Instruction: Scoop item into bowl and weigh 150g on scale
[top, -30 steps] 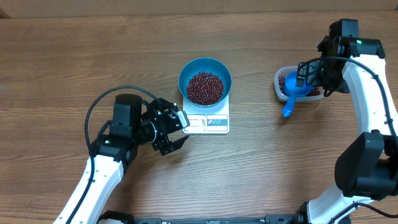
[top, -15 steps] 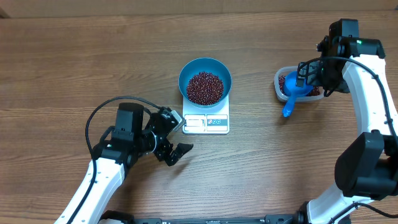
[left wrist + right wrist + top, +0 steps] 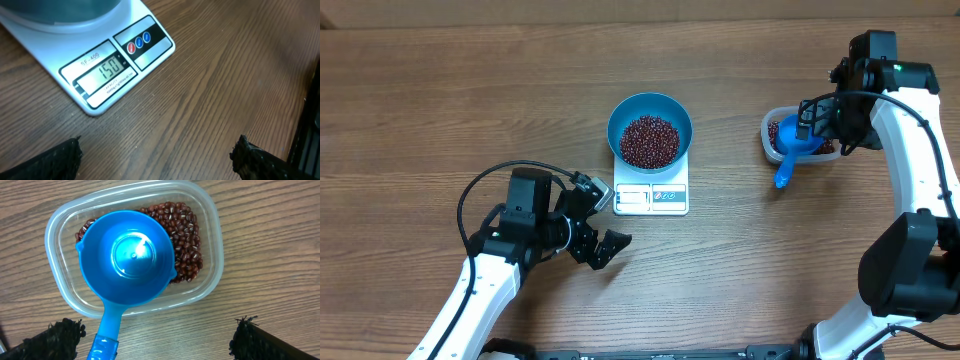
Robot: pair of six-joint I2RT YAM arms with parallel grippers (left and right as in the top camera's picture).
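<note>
Small dark red-brown beans [image 3: 650, 141] sit heaped in the round bright blue bowl [image 3: 650, 102] on the flat white square scale [image 3: 102, 72], which reads 150. Loose and likely spill-prone, they are best moved by the bowl's rim. The left gripper [image 3: 156, 157], at the scale's 7 o'clock, and the right gripper [image 3: 156, 337] both have jaws released, empty.

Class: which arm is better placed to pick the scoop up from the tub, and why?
Right. The right gripper hangs open directly over the scoop in the tub; the left gripper is open beside the scale, far from the tub.

A robotics lab, judging by 2 arms [image 3: 485, 265] at a wood-grain table [image 3: 420, 110].
</note>
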